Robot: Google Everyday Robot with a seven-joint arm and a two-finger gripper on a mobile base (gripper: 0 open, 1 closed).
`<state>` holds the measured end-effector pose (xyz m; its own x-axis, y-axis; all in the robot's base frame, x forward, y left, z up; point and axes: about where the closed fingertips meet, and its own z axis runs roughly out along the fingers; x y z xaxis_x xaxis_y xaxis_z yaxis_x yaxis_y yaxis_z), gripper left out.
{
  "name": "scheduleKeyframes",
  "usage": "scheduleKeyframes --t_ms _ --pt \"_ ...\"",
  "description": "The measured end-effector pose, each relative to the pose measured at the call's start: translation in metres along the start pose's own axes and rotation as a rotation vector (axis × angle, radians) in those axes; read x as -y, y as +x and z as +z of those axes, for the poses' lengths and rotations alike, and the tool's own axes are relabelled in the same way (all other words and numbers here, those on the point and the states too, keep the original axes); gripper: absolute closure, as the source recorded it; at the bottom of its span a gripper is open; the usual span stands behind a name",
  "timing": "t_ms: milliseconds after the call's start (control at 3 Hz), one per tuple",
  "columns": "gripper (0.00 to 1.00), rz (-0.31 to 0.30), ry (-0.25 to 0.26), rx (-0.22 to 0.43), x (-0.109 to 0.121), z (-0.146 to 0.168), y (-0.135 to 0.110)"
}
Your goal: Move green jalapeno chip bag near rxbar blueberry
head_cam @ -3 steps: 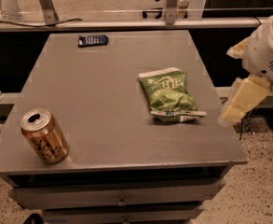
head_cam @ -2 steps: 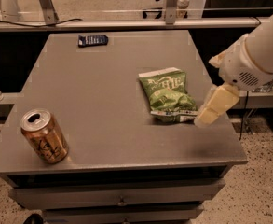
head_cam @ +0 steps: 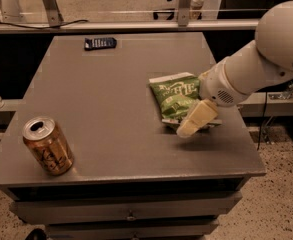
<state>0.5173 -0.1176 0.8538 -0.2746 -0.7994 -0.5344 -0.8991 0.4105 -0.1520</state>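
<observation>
The green jalapeno chip bag [head_cam: 175,96] lies flat on the right half of the grey table [head_cam: 111,109], white lettering up. The rxbar blueberry [head_cam: 100,43], a small dark-blue wrapper, lies near the table's far edge, left of centre. My gripper [head_cam: 196,120] comes in from the right on a white arm [head_cam: 266,54] and hangs over the bag's near right corner, covering part of it.
A gold-brown drink can [head_cam: 48,145] stands upright near the table's front left corner. Metal frame legs [head_cam: 183,4] and a rail run behind the far edge. A drawer front [head_cam: 131,209] sits below the tabletop.
My arm has swung left from off the table's right side, and the gripper is now over the chip bag's near right corner. The bag, bar and can have not moved.
</observation>
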Motion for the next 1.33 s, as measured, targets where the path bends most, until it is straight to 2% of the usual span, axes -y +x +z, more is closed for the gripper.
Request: scheduleKeyframes --t_ms 333,1000,1333 --pt "0.16 0.0 0.009 0.018 0.003 0.014 -0.005" --pt "0.64 -0.025 0.041 0.045 0.02 0.02 -0.027" --pt "0.88 -0.043 0.057 0.066 0.033 0.022 -0.046"
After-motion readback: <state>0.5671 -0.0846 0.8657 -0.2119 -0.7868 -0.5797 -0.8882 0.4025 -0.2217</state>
